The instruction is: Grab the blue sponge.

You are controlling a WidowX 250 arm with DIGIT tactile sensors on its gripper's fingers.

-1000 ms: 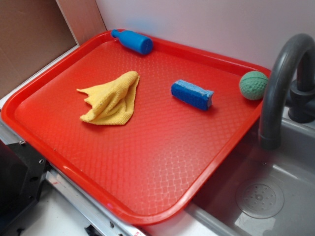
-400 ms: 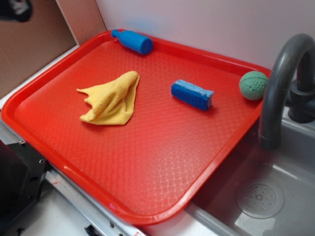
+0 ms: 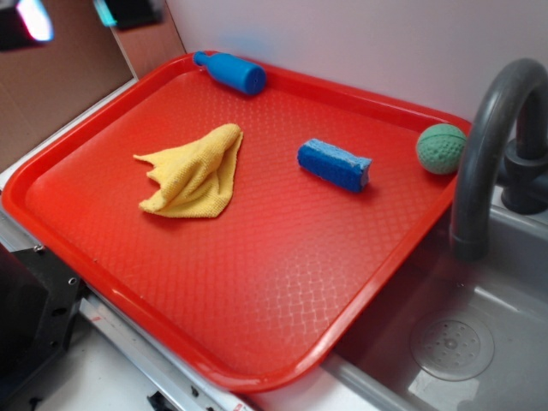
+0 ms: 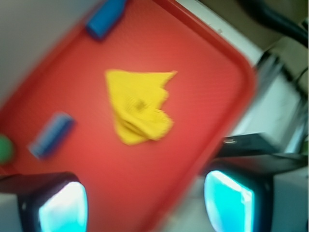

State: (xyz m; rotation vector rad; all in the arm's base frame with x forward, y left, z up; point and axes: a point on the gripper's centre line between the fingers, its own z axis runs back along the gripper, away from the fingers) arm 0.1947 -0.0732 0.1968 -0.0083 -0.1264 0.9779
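Note:
The blue sponge (image 3: 335, 163) lies flat on the red tray (image 3: 257, 300), right of the middle; the blurred wrist view shows the sponge (image 4: 51, 135) at the left. My gripper (image 3: 81, 13) enters at the top left corner of the exterior view, high above the tray's left edge and far from the sponge. In the wrist view the gripper (image 4: 145, 205) stands open, its two cyan pads (image 4: 63, 208) wide apart with nothing between them.
A yellow cloth (image 3: 195, 171) lies crumpled left of the middle. A blue bottle-shaped cylinder (image 3: 231, 71) lies at the tray's back edge and a green ball (image 3: 441, 148) at its right rim. A grey faucet (image 3: 488, 145) and sink (image 3: 445, 342) stand on the right.
The gripper has come into the exterior view at the top left and moved rightward along the top edge. Nothing on the tray has moved.

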